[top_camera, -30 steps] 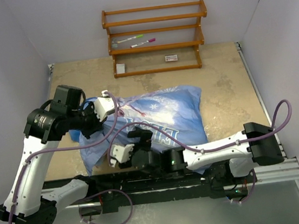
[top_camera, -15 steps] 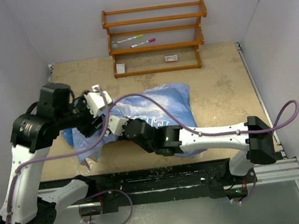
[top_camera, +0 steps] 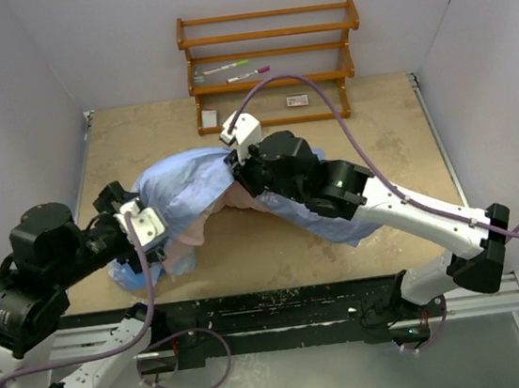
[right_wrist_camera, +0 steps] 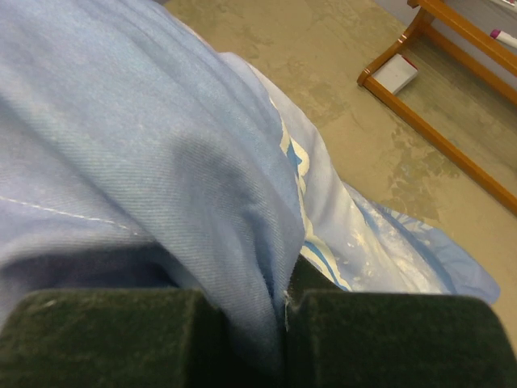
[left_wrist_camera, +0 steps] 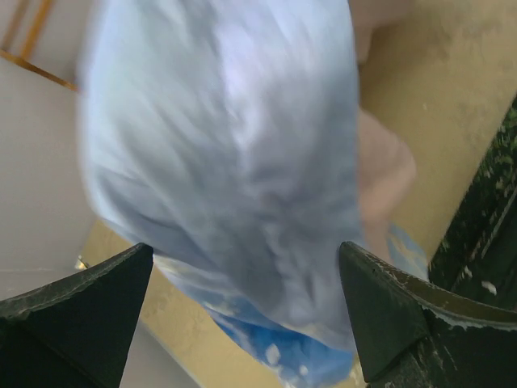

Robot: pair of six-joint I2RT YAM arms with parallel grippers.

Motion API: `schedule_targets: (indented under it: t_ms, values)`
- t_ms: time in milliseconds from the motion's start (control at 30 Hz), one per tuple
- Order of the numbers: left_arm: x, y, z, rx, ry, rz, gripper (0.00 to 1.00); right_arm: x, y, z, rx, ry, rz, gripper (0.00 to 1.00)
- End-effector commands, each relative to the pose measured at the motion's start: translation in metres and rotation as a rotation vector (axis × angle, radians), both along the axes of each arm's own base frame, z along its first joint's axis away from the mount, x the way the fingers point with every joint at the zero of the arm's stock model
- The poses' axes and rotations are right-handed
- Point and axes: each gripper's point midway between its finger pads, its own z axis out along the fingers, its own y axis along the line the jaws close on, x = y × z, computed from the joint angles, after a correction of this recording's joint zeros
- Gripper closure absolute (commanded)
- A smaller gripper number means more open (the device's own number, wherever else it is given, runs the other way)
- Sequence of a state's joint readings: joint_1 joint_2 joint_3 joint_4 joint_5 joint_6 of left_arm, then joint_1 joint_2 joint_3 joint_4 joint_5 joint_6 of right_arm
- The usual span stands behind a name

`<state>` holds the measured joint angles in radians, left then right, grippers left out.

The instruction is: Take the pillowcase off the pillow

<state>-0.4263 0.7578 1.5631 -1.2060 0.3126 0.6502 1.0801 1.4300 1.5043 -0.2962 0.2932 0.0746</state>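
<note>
My right tool (top_camera: 238,173) now sits higher and farther back over the table (top_camera: 395,139) than half a second ago, when it was low at the near edge of the pillowcase (top_camera: 192,183). It has drawn the blue cloth up with it. The cover lay fairly flat then with its print showing. Now it rises in a bunched ridge from my left tool (top_camera: 147,241) up to the right one, and its far-right end trails on the table. Something pale pink now shows at the near-left edge. My left arm has risen too.

From above I cannot read either grip. The right wrist view settles one: the right tool (right_wrist_camera: 284,311) is closed tight on a fold of the pillowcase (right_wrist_camera: 161,162), the cloth pinched between the dark pads (right_wrist_camera: 105,331). Past it are the snowflake print, bare table (right_wrist_camera: 323,97) and the foot of the wooden rack (right_wrist_camera: 440,129).

The left wrist view shows my left tool (left_wrist_camera: 245,250) spread wide, both fingers (left_wrist_camera: 81,315) apart and clamping nothing. The blurred pillowcase (left_wrist_camera: 234,162) hangs ahead of them, with something pink (left_wrist_camera: 384,174) beside it. I cannot tell from any view whether the pink is the pillow itself.
</note>
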Motion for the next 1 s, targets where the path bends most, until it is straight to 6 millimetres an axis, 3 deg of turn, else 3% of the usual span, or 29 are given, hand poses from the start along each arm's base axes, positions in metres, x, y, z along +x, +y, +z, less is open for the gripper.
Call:
schedule_targets:
  t_ms: [0, 267, 433, 600, 733, 833, 933, 967]
  values:
    - [-0.011, 0.008, -0.042, 0.096, 0.064, -0.029, 0.01, -0.010, -0.008, 0.098, 0.328, -0.046, 0.047, 1.00]
    - [-0.031, 0.020, -0.066, 0.139, 0.043, -0.046, 0.01, 0.010, -0.049, 0.119, 0.472, -0.019, 0.022, 1.00]
    - [-0.016, 0.027, -0.072, 0.090, -0.018, 0.061, 0.01, 0.013, -0.058, 0.137, 0.586, 0.013, 0.055, 1.00]
    - [0.006, 0.004, -0.065, -0.056, 0.061, 0.089, 0.01, 0.016, -0.047, 0.148, 0.667, 0.075, 0.072, 1.00]
    - [0.035, -0.012, -0.038, -0.137, 0.075, 0.126, 0.00, 0.009, -0.036, 0.159, 0.733, 0.126, 0.131, 1.00]
    - [0.057, -0.014, -0.014, -0.173, 0.022, 0.167, 0.05, 0.003, -0.035, 0.167, 0.758, 0.145, 0.156, 1.00]
    - [0.082, -0.004, 0.010, -0.184, -0.077, 0.267, 0.21, -0.005, -0.040, 0.179, 0.772, 0.139, 0.175, 1.00]
    - [0.092, 0.006, 0.018, -0.177, -0.123, 0.331, 0.38, -0.007, -0.042, 0.183, 0.774, 0.136, 0.179, 1.00]
